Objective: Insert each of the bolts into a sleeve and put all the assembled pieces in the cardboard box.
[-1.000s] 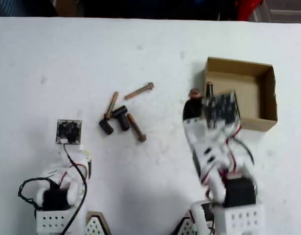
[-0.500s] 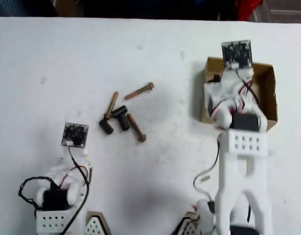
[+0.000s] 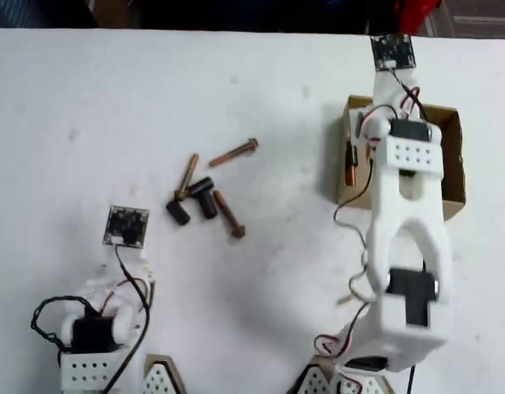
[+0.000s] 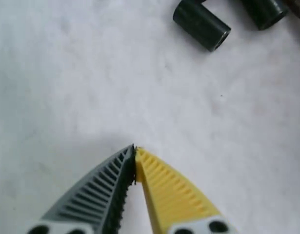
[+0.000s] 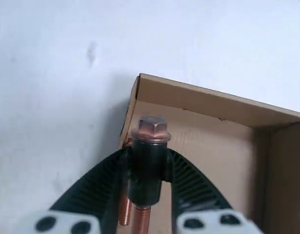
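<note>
— Well, what has the right claw (image 5: pixel 146 155) got?

— It is clamped on an assembled piece (image 5: pixel 146 175): a black sleeve with a copper bolt through it; the bolt's head stands out of one end and its threaded shank out of the other; the two black fingers press the sleeve from either side.

— And where is that?

— Over the cardboard box (image 5: pixel 213 105), just inside one corner; whether the piece touches the box floor I cannot tell; in the high view the right arm (image 3: pixel 404 213) stretches from the near edge of the table (image 3: pixel 96 90) right across the box.

— The left claw (image 4: pixel 134 152)?

— Closed on nothing; its grey and yellow fingers meet at the tips, low over bare table; a loose sleeve (image 4: pixel 201 25) lies on its side ahead of it, apart from the tips, with a second sleeve (image 4: pixel 264 10) just beyond.

— What lies out on the table?

— Three bare bolts and three sleeves, bunched together in the middle, well apart from the box; a far bolt (image 3: pixel 233 153) lies at the back of the bunch; a slanted bolt (image 3: pixel 186 176) runs down towards the sleeves; a third bolt (image 3: pixel 229 213) lies just beside them on the box side.
</note>
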`<state>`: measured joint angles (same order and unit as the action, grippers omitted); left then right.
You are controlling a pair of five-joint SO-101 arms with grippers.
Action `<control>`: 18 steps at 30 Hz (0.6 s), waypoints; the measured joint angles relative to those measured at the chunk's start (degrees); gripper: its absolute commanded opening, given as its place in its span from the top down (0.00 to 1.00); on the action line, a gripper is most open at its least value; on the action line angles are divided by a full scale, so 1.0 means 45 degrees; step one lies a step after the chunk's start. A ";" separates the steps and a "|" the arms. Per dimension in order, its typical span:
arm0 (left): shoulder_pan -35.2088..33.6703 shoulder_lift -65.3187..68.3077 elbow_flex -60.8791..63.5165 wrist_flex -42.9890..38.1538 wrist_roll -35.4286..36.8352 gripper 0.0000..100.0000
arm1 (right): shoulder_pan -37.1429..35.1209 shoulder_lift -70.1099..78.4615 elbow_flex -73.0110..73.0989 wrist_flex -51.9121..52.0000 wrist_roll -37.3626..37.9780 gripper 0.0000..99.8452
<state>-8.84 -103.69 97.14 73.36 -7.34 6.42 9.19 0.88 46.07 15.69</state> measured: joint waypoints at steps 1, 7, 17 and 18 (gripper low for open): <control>0.0000 0.0000 0.0000 0.0000 0.0000 0.98 | 0.0117 0.0527 -0.0488 0.0000 0.0000 0.98; 0.0000 0.0000 0.0000 0.0000 -0.0098 0.98 | 0.0391 0.3477 -0.2637 0.0000 0.0000 0.98; 0.0000 0.0000 0.0000 0.0000 -0.0098 0.98 | 0.0391 0.6720 -0.4962 0.0137 0.0000 0.98; 0.0000 0.0000 0.0000 0.0000 -0.0098 0.98 | 0.0391 0.6818 -0.5158 0.0274 0.0000 0.96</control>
<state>-8.84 -103.69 97.14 73.36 -7.78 8.18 39.87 -22.33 47.30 15.69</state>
